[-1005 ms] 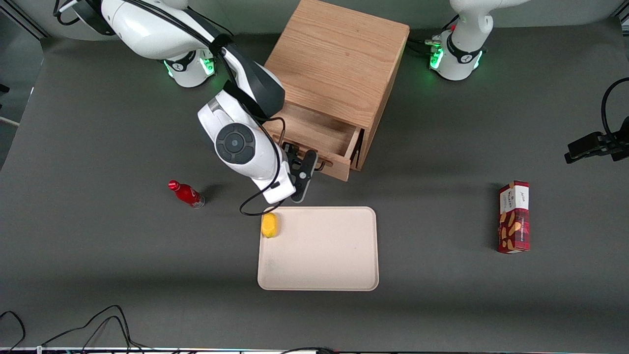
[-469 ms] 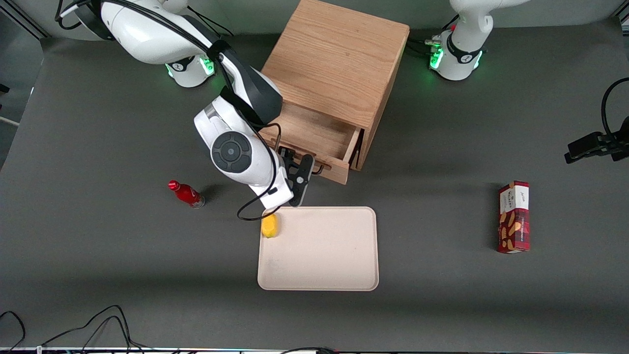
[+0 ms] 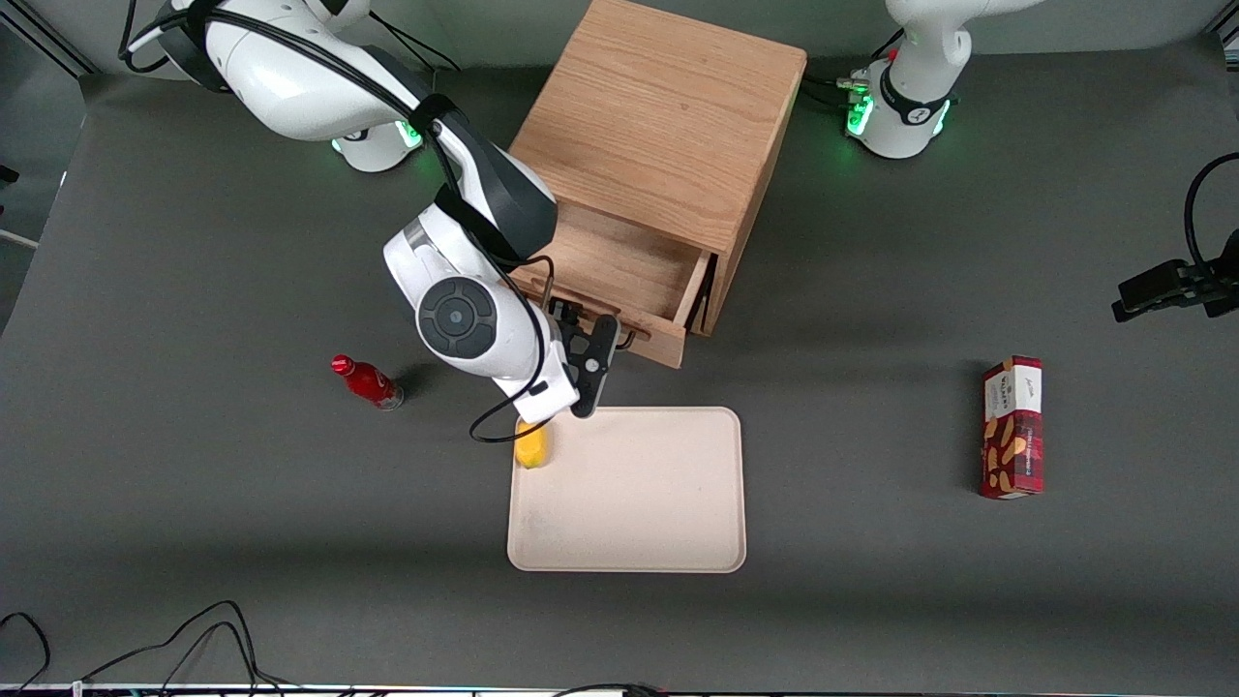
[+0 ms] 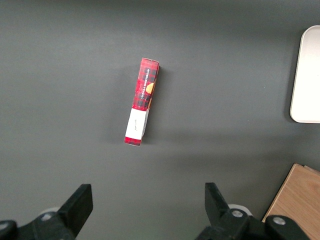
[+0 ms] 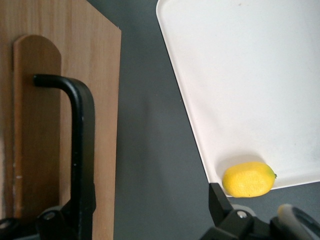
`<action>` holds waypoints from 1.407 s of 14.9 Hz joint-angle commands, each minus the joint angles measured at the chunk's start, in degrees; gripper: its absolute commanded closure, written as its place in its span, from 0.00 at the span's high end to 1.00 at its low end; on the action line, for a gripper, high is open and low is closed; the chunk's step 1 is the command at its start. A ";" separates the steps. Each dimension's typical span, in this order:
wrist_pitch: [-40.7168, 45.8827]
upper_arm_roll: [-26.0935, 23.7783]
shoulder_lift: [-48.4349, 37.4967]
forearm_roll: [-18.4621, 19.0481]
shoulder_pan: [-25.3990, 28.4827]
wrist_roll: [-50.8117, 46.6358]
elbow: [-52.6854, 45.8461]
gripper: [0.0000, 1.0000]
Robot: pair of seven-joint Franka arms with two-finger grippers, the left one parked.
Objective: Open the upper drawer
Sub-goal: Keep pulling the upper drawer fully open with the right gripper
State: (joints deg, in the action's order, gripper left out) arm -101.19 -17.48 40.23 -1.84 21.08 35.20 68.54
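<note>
Robot lab: bolted Franka arm bases (image 3: 895,121) on grey matted table (image 3: 194,503).

Lemon (image 5: 248,179) on tray (image 5: 250,75), cornered

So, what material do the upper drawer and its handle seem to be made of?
The upper drawer looks like light oak, matte, with visible grain lines. Its handle seems to be metal with a smooth black coating, though plastic is possible. The claw is at the handle.

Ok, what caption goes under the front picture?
Gripper at the handle of the pulled-out upper drawer, near a lemon on a tray.
</note>
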 commanded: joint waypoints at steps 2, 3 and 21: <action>1.52 0.16 2.57 0.79 0.19 1.89 -4.47 1.00; 1.61 0.17 2.57 0.79 0.19 1.89 -4.56 1.00; 2.14 0.95 4.24 0.43 -3.15 1.71 -8.86 1.00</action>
State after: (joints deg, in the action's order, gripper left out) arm -100.14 -17.03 42.55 -1.84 17.84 35.77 63.05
